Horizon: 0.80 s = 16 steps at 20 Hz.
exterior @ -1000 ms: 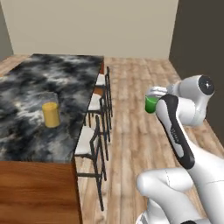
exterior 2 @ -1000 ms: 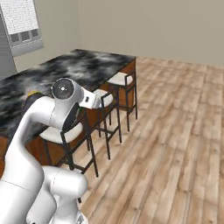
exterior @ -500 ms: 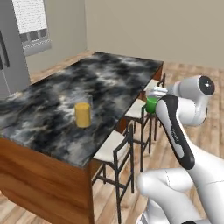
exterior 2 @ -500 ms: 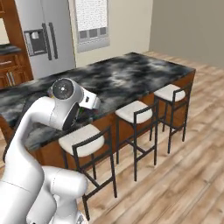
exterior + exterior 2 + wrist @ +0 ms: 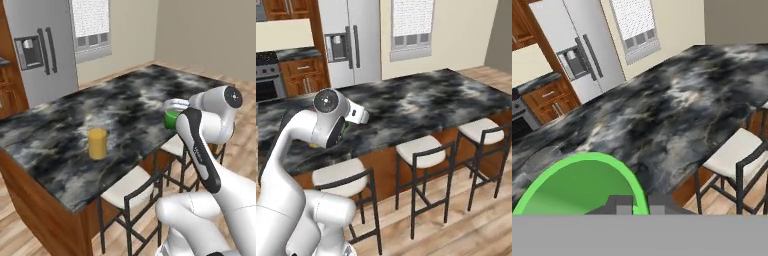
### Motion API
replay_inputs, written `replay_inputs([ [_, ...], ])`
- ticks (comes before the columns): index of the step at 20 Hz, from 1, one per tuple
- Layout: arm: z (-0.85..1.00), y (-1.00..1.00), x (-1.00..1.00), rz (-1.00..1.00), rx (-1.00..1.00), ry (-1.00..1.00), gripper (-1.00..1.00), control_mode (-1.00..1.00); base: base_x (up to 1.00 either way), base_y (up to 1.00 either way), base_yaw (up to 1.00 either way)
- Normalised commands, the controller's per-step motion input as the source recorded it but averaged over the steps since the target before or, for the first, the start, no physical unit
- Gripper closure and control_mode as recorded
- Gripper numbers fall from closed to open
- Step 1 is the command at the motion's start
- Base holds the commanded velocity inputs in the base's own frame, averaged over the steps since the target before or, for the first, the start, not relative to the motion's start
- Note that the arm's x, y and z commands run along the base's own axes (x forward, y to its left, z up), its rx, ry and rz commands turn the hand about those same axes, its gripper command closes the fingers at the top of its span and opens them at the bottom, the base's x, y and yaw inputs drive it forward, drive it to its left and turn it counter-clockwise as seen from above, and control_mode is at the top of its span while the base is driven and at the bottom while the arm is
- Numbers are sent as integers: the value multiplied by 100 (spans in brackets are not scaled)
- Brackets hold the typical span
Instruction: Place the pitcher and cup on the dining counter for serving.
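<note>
Base has swung round since prev frames: dark marbled stone dining counter [image 5: 125, 107] now sits right ahead. Gripper [image 5: 174, 111] clenched on small bright green plastic cup [image 5: 171, 119], held at near edge. Yellow-orange cylindrical pitcher [image 5: 97, 143] already stands on top; cup drop-off seems next.

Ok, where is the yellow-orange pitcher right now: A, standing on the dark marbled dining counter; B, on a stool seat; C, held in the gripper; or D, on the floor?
A: the pitcher stands upright on the dining counter, while the gripper is shut on the green cup.
</note>
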Motion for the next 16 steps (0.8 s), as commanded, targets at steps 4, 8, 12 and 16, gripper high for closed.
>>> replay_inputs([
  [4, 0, 0, 0, 0, 0, 0, 100, 100, 62, -38, 48],
  [8, 0, 0, 0, 0, 0, 0, 100, 100, 58, -9, 54],
  [12, 0, 0, 0, 0, 0, 0, 100, 100, 52, -8, 55],
  [16, 0, 0, 0, 0, 0, 0, 100, 100, 52, -34, 51],
])
